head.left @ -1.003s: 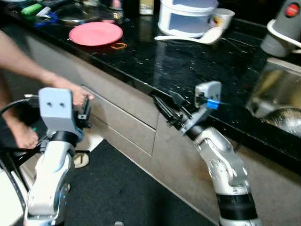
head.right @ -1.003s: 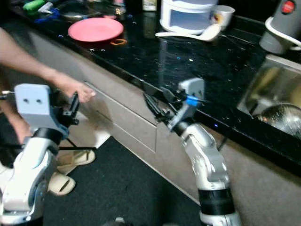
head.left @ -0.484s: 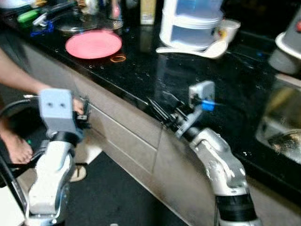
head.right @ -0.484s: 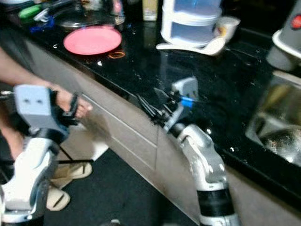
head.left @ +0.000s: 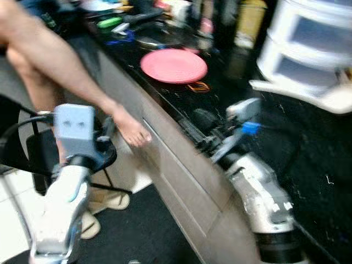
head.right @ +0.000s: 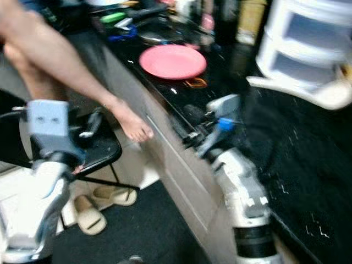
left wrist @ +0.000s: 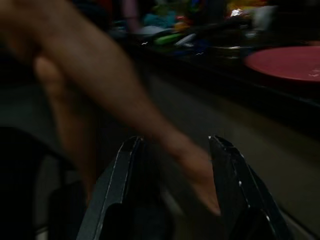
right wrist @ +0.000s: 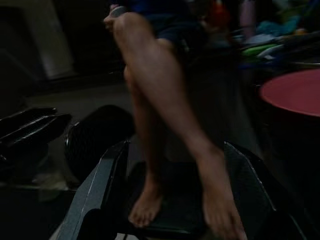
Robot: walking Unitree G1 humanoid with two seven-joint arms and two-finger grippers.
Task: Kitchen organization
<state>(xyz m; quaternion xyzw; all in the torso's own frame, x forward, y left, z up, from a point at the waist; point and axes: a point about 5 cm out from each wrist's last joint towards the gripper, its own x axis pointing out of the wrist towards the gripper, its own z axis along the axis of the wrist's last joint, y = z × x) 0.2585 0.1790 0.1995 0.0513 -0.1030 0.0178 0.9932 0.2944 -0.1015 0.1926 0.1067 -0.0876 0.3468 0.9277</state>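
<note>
- Blurred throughout, the head views look down along a black speckled stone counter point(head.left: 308, 165) with grey cabinet drawer fronts point(head.left: 181, 181) running beneath its edge.
- The right gripper point(head.left: 195, 129) reaches forward at the counter's front edge, just above the drawer fronts; in its wrist view the two black fingers point(right wrist: 107, 180) stand well apart with nothing between them.
- The left gripper point(head.left: 106, 132) is raised beside the cabinets, close to a person's bare foot; its wrist view shows the two black fingers point(left wrist: 122, 170) spread apart and empty.
- A person's foot point(head.left: 132, 129) stretches down from a bare leg to the upper drawer front, touching or almost touching it; blur hides which.
- A round pink plate point(head.left: 174, 65) lies flat on the counter, well beyond both grippers, with a small orange ring point(head.left: 197, 86) just beside it.
- A white stacked plastic drawer unit point(head.left: 308, 47) stands on the counter, a white spoon-shaped utensil point(head.left: 297, 96) lying in front of it.
- A black chair seat point(head.right: 102, 151) stands on the floor near the cabinets, pale slippers point(head.right: 91, 212) below it.
</note>
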